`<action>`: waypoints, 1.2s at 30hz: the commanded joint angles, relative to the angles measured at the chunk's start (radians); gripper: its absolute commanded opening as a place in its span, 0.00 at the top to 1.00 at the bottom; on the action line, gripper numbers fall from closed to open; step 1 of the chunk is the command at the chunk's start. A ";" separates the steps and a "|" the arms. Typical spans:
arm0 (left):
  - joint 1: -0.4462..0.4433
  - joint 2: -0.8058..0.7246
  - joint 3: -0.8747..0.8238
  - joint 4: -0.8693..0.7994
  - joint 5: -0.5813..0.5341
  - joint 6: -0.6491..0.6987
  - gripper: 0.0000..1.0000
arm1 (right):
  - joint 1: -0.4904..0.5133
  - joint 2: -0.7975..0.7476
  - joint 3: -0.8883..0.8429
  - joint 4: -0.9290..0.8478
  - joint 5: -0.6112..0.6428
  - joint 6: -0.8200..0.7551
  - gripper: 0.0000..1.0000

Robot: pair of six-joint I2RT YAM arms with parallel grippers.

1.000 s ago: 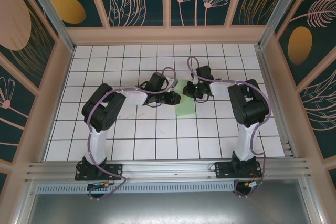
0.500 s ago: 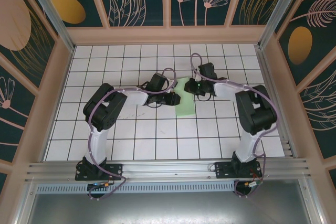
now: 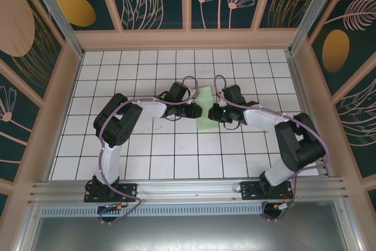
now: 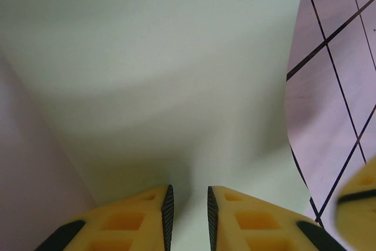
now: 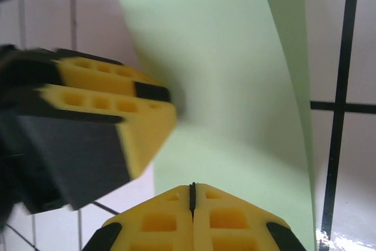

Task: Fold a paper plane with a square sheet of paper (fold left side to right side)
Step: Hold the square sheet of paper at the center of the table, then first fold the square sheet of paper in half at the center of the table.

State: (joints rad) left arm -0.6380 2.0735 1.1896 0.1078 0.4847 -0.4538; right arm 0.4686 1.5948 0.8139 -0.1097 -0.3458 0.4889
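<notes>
The square sheet of paper [image 3: 207, 123] is pale green and lies as a narrow upright strip on the tiled floor between both grippers. My left gripper [image 3: 198, 110] is at its left edge. In the left wrist view that gripper [image 4: 188, 189] stands open by a narrow gap, and the paper [image 4: 164, 69] curves beneath and ahead of it with nothing pinched. My right gripper [image 3: 212, 113] sits at the sheet's right side. Up close the right gripper [image 5: 192, 185] is shut, pads together, its tip on the paper [image 5: 235, 86]. A folded layer [image 5: 289, 57] runs along the right edge.
White floor tiles with dark grout [image 3: 147, 145] surround the paper. Wooden walls [image 3: 188, 39] close in the back and sides. A metal rail [image 3: 188, 189] runs along the near edge. The left gripper's fingers [image 5: 111, 104] crowd close beside the right gripper.
The right gripper has slid along the paper from its far end toward the near side, and its elbow has swung out to the right. The left arm has stayed put.
</notes>
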 commanded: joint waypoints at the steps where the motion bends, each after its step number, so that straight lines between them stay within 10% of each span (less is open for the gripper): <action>1: -0.001 0.036 0.007 -0.066 -0.060 0.007 0.73 | 0.002 0.054 0.005 -0.023 0.032 0.017 1.00; 36: 0.015 0.079 0.123 -0.068 -0.152 -0.008 0.70 | 0.005 0.147 -0.003 -0.139 0.119 -0.044 1.00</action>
State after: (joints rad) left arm -0.6300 2.1311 1.3056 0.0673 0.3748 -0.4648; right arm 0.4694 1.6882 0.8227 -0.1509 -0.2928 0.4686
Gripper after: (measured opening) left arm 0.307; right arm 0.062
